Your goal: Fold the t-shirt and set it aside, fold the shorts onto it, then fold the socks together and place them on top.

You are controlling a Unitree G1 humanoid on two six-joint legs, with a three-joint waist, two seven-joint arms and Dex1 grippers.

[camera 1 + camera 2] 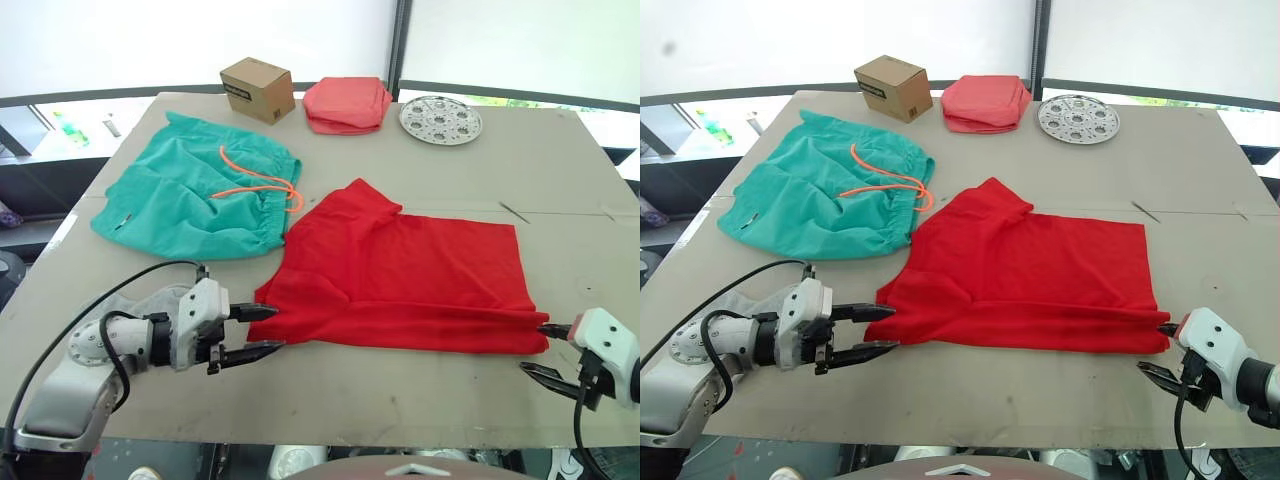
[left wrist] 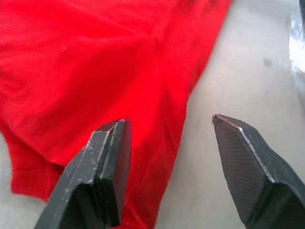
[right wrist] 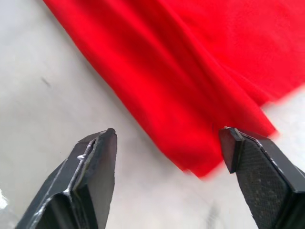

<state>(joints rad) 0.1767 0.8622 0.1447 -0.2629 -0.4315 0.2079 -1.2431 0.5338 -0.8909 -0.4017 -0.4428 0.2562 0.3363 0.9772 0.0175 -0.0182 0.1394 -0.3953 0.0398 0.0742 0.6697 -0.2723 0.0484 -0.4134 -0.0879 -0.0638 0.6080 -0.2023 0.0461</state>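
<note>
The red t-shirt [image 1: 410,270] lies folded in half across the middle of the table, its lower hem at the right end. My left gripper [image 1: 272,328] is open at the shirt's near-left corner, its fingers level with the cloth edge [image 2: 143,157] and nothing held. Open too, my right gripper [image 1: 535,347] sits at the near-right corner [image 3: 205,157], just off the fabric. The teal shorts [image 1: 190,195] with the orange drawstring lie spread out at the back left. A light grey sock [image 1: 140,298] is partly hidden behind my left wrist.
A cardboard box [image 1: 258,88], a folded salmon-pink cloth [image 1: 347,104] and a round perforated metal plate [image 1: 440,119] line the far edge. A thin dark sliver [image 1: 515,212] lies right of the shirt. The table's front edge [image 1: 400,425] is close behind both grippers.
</note>
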